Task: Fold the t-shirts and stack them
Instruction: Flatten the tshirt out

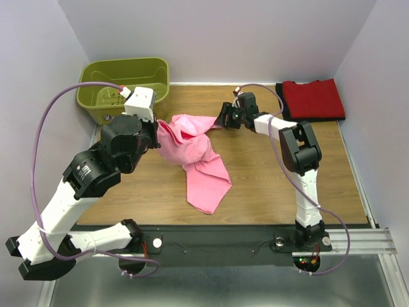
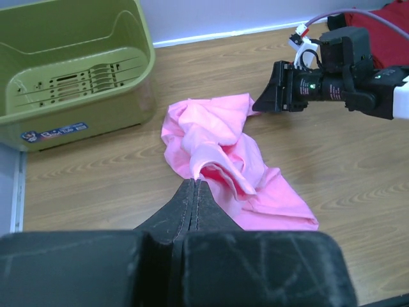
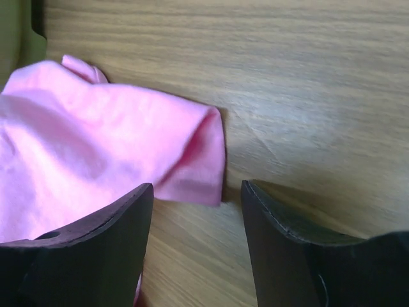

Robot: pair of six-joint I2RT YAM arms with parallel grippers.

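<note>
**Pink shirt held at one fold, right jaws spread at its corner**

The olive-green basket [image 1: 124,64] sits in the far left corner of the wooden table [image 1: 275,179], and everything else is placed from it. Just to the right of the basket and slightly nearer the arm bases lies the pink t-shirt [image 1: 192,153]. It is crumpled rather than flat, bunched high at the end closest to the basket, with a long flap trailing away from it toward the near edge.

The left gripper [image 2: 193,183] is at the bunched end beside the basket. Its fingers [image 2: 185,204] are pressed tight together with no gap, and a ridge of pink cloth rises right at their tips, pinched there.

The right gripper [image 3: 197,185] is at the shirt's upper corner, on the side away from the basket. Its jaws stand wide apart, gripping nothing. In the right wrist view that corner of cloth lies flat on the wood in the gap between them (the left finger overlaps the cloth, though whether it touches is unclear).

Well apart from the basket, in the opposite far corner, the red t-shirt [image 1: 313,99] lies folded into a neat rectangle. A black edge [image 1: 285,102] shows along its left and near sides, possibly another shirt underneath.
</note>
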